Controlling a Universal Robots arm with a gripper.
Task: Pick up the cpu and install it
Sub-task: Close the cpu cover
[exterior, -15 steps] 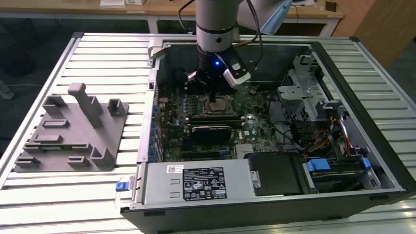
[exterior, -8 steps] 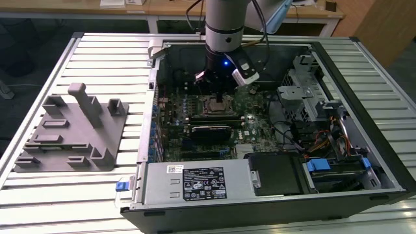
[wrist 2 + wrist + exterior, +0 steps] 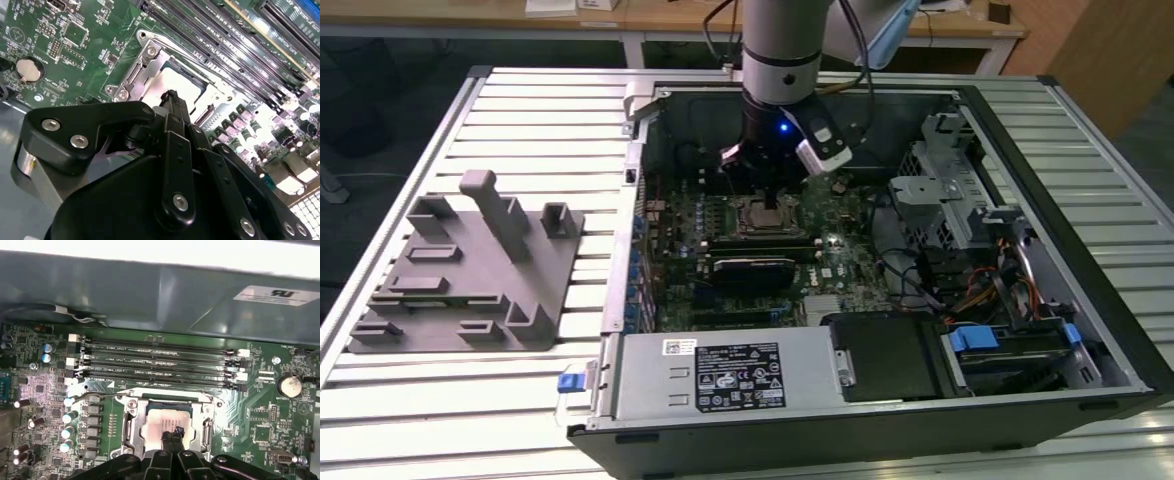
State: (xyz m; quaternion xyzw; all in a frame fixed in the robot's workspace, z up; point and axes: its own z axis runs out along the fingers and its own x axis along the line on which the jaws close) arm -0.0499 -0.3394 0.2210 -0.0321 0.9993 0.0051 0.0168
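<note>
Closest in both wrist views is the black linkage of the gripper [image 3: 171, 97] [image 3: 172, 434], its two fingers drawn together into one narrow tip with no gap and nothing visible between them, so the jaws read as closed and empty. That tip points straight at the cpu [image 3: 155, 421] [image 3: 189, 80], whose silver-white top lies flat inside the socket frame [image 3: 131, 427] [image 3: 145, 62]. The tip sits over the middle of the chip, though whether it actually presses on the metal cannot be told. Around the frame spreads the green motherboard [image 3: 45, 390], with a row of small capacitors [image 3: 69, 417] on one side and a round coin battery [image 3: 290, 385] [image 3: 28, 69] well apart on the other. Beyond the socket run the long memory slots [image 3: 155, 360], side by side, and behind them the grey case wall [image 3: 150, 295]. The exterior view shows the arm [image 3: 781, 40] reaching down into the open computer case [image 3: 1067, 130], the gripper [image 3: 771, 205] low over the board's centre, a large grey box [image 3: 720, 375] with a white label at the near edge of the case, and — on the exterior view's left — a grey fixture block [image 3: 467, 270] resting on the slatted table [image 3: 400, 400].
</note>
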